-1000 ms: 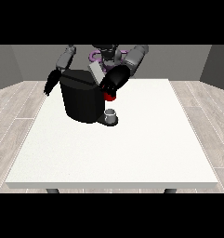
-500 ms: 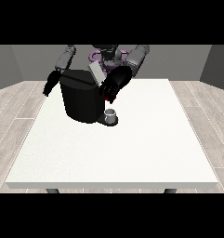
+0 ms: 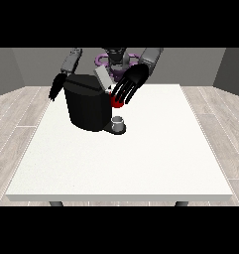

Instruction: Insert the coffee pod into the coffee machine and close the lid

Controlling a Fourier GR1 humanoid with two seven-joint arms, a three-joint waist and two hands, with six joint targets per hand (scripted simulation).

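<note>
Grey walls and pale floorboards surround the large white table point(image 3: 141, 163). Near its far-left corner hangs one hand point(image 3: 57, 88), fingers drooping loosely. Beside it stands the black coffee machine point(image 3: 89, 106), grey lid point(image 3: 102, 78) raised. Spread fingers of the other hand point(image 3: 128, 85) hover over a red thing at the machine point(image 3: 117, 101); pressing the lid squarely down seems best. The red thing is the pod.

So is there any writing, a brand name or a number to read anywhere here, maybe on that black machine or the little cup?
None can be read.
Coffee machine: plain black, no label or brand shows.
Small grey cup at its base: no marking shows.
White table: bare surface, no print.
Hand at the view's right and hand at the view's left: plain black, no signs.
</note>
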